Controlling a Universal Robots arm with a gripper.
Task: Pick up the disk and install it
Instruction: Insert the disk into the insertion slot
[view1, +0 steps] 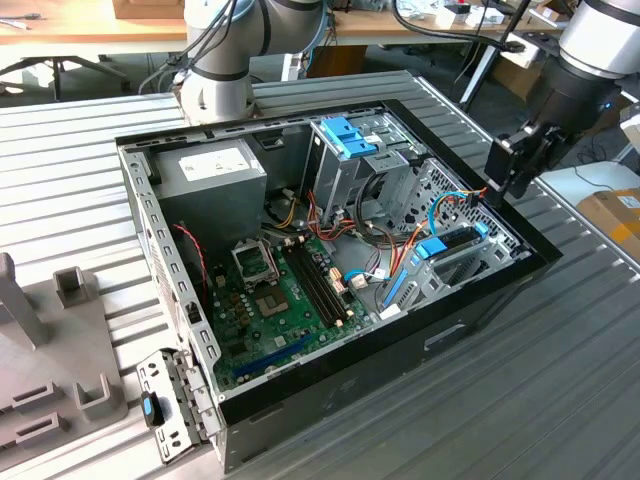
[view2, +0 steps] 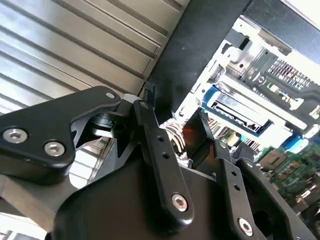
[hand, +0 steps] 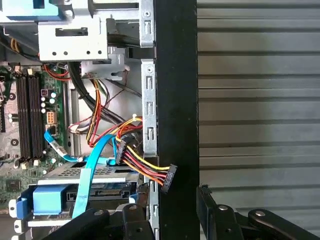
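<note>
**Black desktop computer case** (view1: 470, 320), side panel off, lying flat near the middle of the ribbed grey metal tabletop (view1: 560, 400). Inside are a green motherboard (view1: 290, 300), a grey power-supply box with a white label (view1: 210, 170) in the case's far corner, and a tall metal cage with blue tabs (view1: 345, 150) beside it.

**Flat grey metal disk in a light-blue plastic bracket** (view1: 440, 247) (view2: 232, 112) (hand: 50, 200). It stands on edge in the low bay against the case wall at the exterior view's right. A flat blue ribbon cable (hand: 89, 175) crosses over it. A black connector on red, yellow and black wires (hand: 167, 177) hangs by the wall, apart from the disk.

**Black two-finger gripper** (view1: 515, 165) (view2: 175, 107) (hand: 170, 205). It hangs over the rim of that same wall, clear of the disk. Its fingers (view2: 160, 150) are partly open with nothing held between them.
</note>
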